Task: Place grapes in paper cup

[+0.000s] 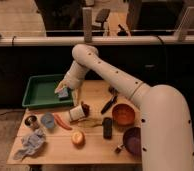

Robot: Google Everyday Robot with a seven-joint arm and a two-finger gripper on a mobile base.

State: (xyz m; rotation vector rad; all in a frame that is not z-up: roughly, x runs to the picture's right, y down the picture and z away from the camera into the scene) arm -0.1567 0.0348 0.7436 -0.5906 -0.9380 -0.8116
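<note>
Camera view: cup (76, 113) looks tipped, grapes (85, 108) at its mouth; gripper (63, 93) up-left of cup, grip state unclear; prob. unfinished.

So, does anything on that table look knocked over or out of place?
Yes: the paper cup lies tipped on its side near the middle of the table, with the grapes at its mouth, so they could roll out. The gripper hangs by the right edge of the green tray, apart from both.

A wooden tabletop (97, 150) stands before a dark low wall (20, 60) topped by a pale rail (40, 40). Glass panes (20, 17) above show a dim room. The gripper (63, 91) hangs over the tabletop's back left.
</note>
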